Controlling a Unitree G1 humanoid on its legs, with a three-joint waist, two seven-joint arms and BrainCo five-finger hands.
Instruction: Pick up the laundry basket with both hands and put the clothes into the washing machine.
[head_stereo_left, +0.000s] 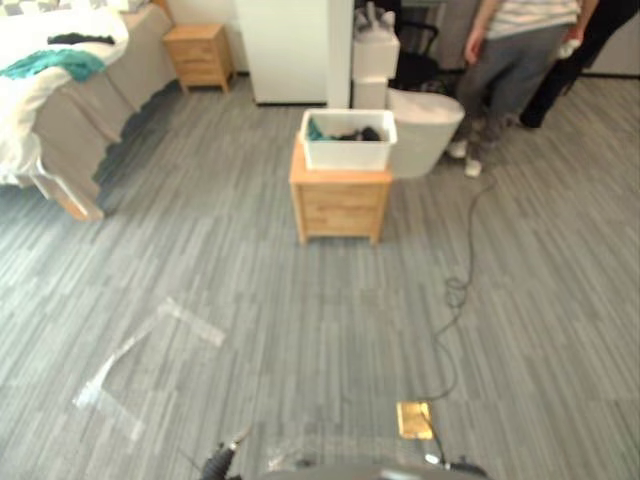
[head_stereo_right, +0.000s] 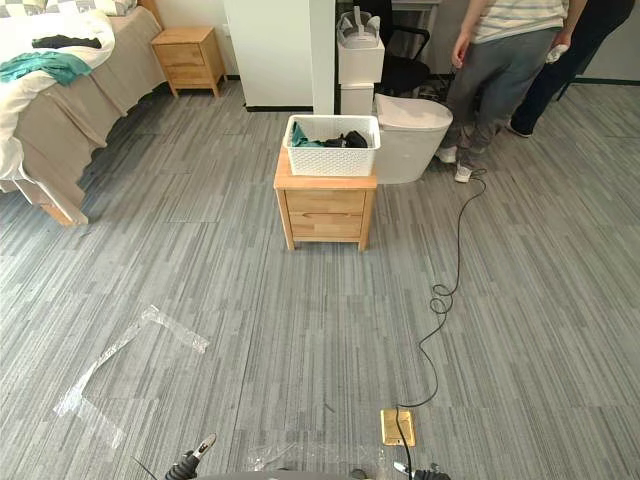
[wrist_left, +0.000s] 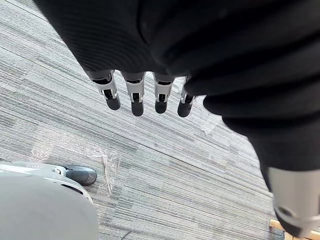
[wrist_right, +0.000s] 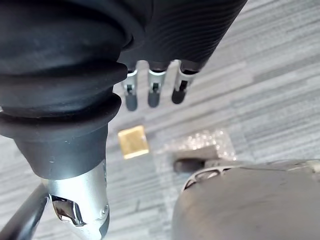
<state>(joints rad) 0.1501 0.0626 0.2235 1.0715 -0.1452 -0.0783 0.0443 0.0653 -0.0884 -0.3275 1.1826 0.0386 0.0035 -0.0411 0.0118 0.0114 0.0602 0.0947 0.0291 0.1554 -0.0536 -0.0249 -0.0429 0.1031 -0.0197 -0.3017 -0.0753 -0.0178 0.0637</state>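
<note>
Both hands empty: left hand (wrist_left: 136, 96) and right hand (wrist_right: 152, 94) hang with fingers (wrist_left: 160, 97) straight, slightly spread, nothing within reach. White laundry basket (head_stereo_right: 332, 150) of clothes (head_stereo_right: 345, 139) sits far beyond them, raised on nightstand (head_stereo_right: 325, 212), likely for two-handed grab.

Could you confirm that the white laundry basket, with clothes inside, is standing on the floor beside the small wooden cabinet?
Not quite: the white laundry basket, with clothes inside, stands on top of the small wooden cabinet, as the right eye view shows.

Home bedroom suggested: bed (head_stereo_right: 70, 112) far left, garments (head_stereo_right: 45, 65) laid on it, wooden nightstand (head_stereo_right: 187, 60) beside; laundry basket (head_stereo_right: 332, 160) set on second nightstand (head_stereo_right: 325, 215), centre.
</note>
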